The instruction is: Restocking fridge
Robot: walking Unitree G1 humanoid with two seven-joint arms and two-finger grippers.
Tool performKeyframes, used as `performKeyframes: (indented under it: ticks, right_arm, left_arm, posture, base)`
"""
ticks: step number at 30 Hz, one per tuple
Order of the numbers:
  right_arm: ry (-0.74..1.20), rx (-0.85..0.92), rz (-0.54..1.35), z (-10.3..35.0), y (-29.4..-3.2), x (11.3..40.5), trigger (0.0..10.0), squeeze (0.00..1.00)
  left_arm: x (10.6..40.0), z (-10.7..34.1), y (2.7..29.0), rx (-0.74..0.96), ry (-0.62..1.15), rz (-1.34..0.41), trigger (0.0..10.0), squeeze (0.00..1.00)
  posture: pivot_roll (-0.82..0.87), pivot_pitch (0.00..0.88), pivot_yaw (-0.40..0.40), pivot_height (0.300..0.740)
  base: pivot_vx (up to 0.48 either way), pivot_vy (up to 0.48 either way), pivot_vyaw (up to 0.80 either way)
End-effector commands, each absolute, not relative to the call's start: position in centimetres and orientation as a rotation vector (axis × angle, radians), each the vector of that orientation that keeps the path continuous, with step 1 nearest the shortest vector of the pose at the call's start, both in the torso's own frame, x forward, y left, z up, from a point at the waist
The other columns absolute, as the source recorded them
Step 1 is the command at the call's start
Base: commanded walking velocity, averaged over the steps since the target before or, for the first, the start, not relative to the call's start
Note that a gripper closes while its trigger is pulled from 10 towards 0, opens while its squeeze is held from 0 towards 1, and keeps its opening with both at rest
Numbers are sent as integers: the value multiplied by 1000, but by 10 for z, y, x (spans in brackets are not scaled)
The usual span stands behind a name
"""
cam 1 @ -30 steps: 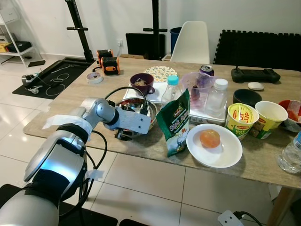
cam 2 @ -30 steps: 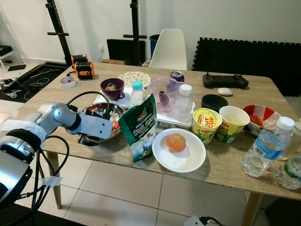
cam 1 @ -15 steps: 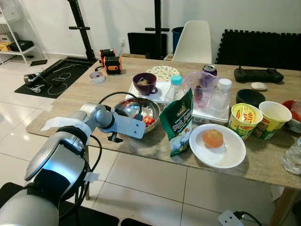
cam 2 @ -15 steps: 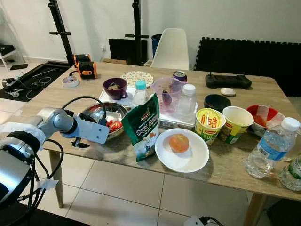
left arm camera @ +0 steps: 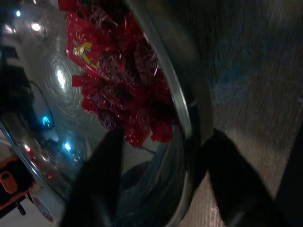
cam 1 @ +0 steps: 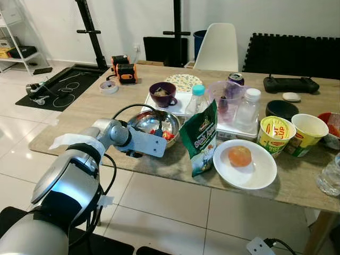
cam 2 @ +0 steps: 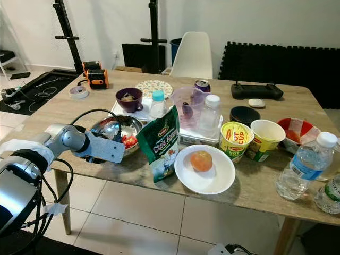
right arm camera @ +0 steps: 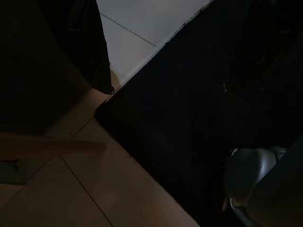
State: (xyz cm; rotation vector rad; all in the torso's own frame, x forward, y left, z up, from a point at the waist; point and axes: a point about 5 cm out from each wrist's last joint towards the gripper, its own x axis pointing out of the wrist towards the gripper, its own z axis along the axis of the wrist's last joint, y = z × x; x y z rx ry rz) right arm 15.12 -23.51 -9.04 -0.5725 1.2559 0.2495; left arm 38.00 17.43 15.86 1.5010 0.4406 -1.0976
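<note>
Steel bowl [cam 1: 155,123] with red wrappers [left arm camera: 118,80] inside, on the wooden table [cam 1: 79,114] near its front edge, just left of a green snack bag [cam 1: 201,139]. Left gripper [left arm camera: 161,156] astride the bowl's near rim, 1 finger [left arm camera: 97,175] inside, 1 outside, parted around the metal wall. Right of the bag, a white plate [cam 1: 255,172] bearing an orange fruit [cam 1: 239,155]. Right arm idle; fingers impossible to judge.
</note>
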Motion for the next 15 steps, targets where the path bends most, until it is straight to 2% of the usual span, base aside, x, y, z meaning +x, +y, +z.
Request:
performKeyframes:
  ticks: [1, 15]
  right_arm:
    - [1257, -566, 246, -91, -233, 151, 10000, 0]
    - [1256, -564, 245, -91, -232, 151, 10000, 0]
  left_arm:
    - [376, 150, 173, 1498, 471, -1135, 0, 0]
    - [373, 145, 173, 1518, 501, -1189, 0, 0]
  posture:
    - [-90, 0, 34, 740]
    - [-92, 0, 39, 740]
  base:
    - [0, 0, 0]
    - [0, 0, 0]
